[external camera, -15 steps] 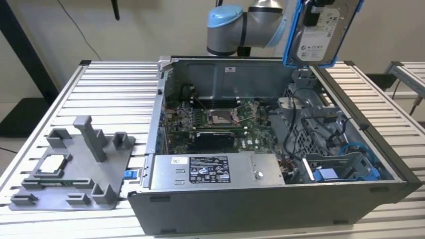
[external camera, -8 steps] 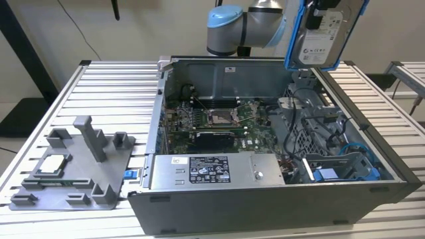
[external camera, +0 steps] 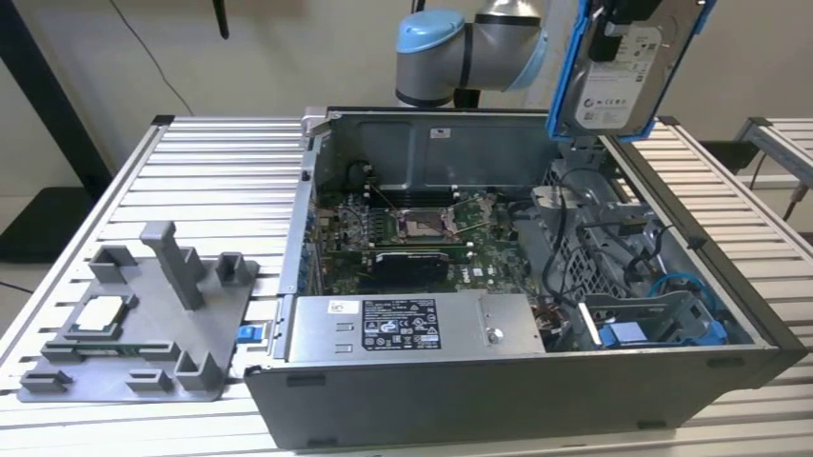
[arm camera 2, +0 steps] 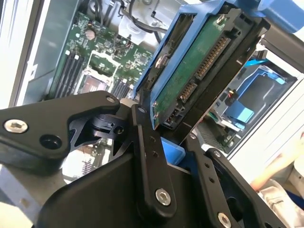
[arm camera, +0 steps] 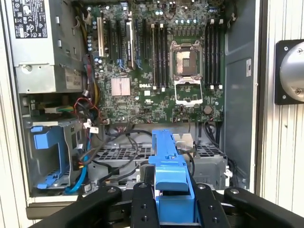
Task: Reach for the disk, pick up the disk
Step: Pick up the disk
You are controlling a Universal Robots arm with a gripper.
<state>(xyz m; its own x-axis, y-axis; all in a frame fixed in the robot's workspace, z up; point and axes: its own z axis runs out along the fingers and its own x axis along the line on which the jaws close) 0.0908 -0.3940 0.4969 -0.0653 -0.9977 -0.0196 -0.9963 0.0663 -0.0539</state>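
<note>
Disk [external camera: 623,71] aloft, clamped between closed jaws above open computer case [external camera: 508,314].

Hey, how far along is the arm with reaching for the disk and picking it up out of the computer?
The reach looks finished. The gripper is shut on the disk, clamping its blue-railed edge in both wrist views. The pickup looks done as well: in the exterior view the disk hangs upright, clear above the open computer case, touching nothing inside it. Nothing of the stated job looks left; the disk is simply held in the air.
</note>
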